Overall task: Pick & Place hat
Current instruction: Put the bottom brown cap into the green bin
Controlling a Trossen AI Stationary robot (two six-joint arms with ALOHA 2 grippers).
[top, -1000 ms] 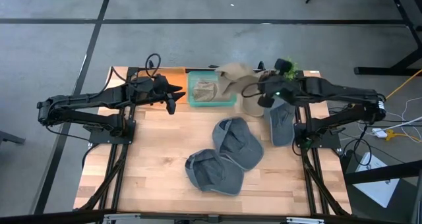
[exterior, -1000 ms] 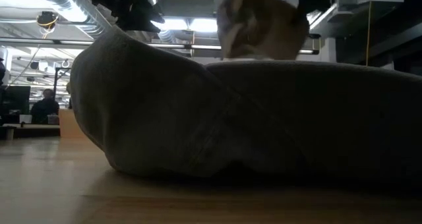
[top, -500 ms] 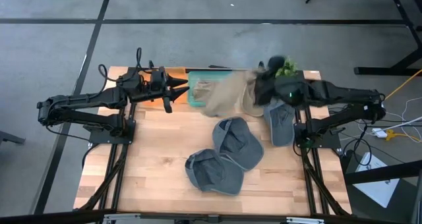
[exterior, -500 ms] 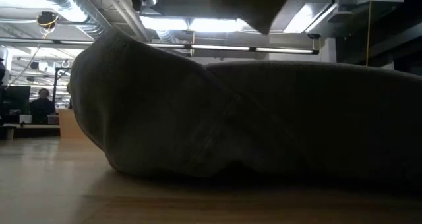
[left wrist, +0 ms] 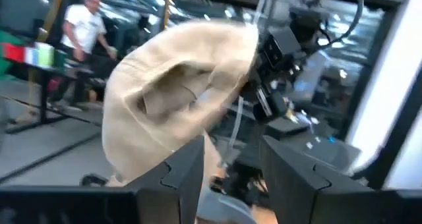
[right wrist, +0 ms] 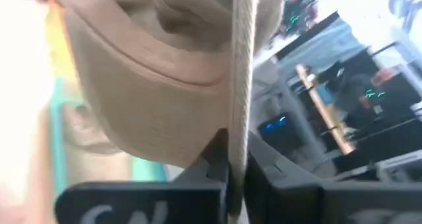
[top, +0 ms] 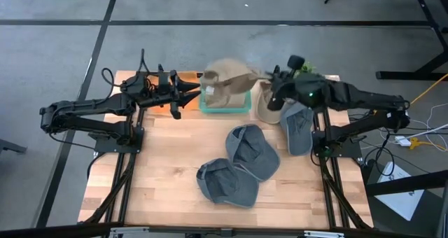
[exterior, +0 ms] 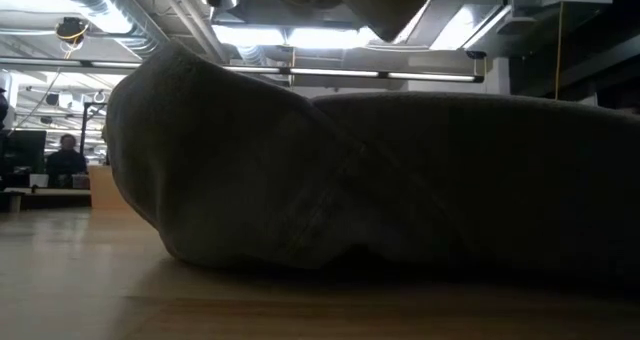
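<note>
1. High view: my right gripper (top: 271,91) is clamped on the brim of a tan hat (top: 225,84), which hangs in the air over the teal bin (top: 241,109) at the back of the table (top: 161,168). A second tan hat (top: 265,106) lies just beside the bin, under my right arm. My left gripper (top: 190,92) points at the bin from the other side, its fingers partly apart and holding nothing. Three grey hats (top: 245,154) lie on the boards, well apart from the bin.

2. Low view: a grey hat (exterior: 380,180) fills about half the field. Only the underside of the carried tan hat (exterior: 350,0) shows at the top edge; the bin is hidden.

3. Left wrist view: the tan hat (left wrist: 178,99) hangs crown-out in front of my left fingers (left wrist: 181,171), not touching them.

4. Right wrist view: the brim (right wrist: 239,66) runs edge-on between my closed right fingers (right wrist: 217,159); the grip looks narrow but sound.

5. Judgement: the step in hand is the carry to the bin. To do it well I should centre the crown over the opening, lower until the fabric settles inside, and only then release, keeping clear of my left gripper.
</note>
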